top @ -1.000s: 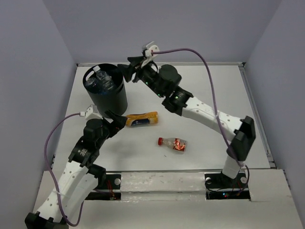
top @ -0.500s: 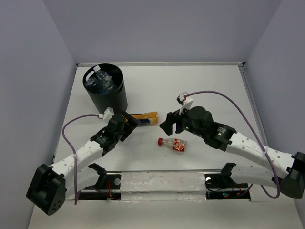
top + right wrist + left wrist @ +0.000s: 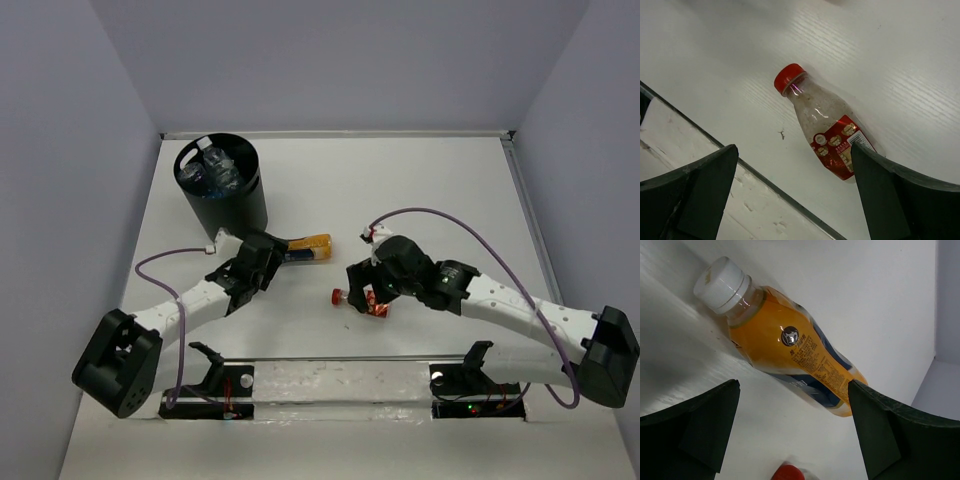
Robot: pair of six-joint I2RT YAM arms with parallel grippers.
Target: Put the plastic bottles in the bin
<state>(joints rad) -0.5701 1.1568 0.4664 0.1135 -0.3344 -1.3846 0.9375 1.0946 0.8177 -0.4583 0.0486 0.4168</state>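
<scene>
The black bin (image 3: 238, 208) stands at the far left with clear crinkled plastic bottles (image 3: 209, 170) inside. An orange-yellow bottle (image 3: 308, 249) (image 3: 790, 347) with a white cap lies on its side right of the bin. My left gripper (image 3: 270, 252) (image 3: 793, 392) is open and low at the bottle's left end, touching nothing. A red-capped, red-labelled bottle (image 3: 375, 305) (image 3: 826, 127) lies near the table's front. My right gripper (image 3: 360, 287) (image 3: 792, 152) hovers open just above it, one finger (image 3: 885, 190) by the label end.
The table's front rail (image 3: 340, 378) (image 3: 695, 132) runs just in front of the red-capped bottle. That bottle's red cap (image 3: 788, 473) shows at the bottom of the left wrist view. A raised rim (image 3: 535, 230) borders the table's right side.
My right arm has swung from beside the bin down to the red-capped bottle, and its jaws have opened. My left arm has stretched out low toward the orange-yellow bottle.
</scene>
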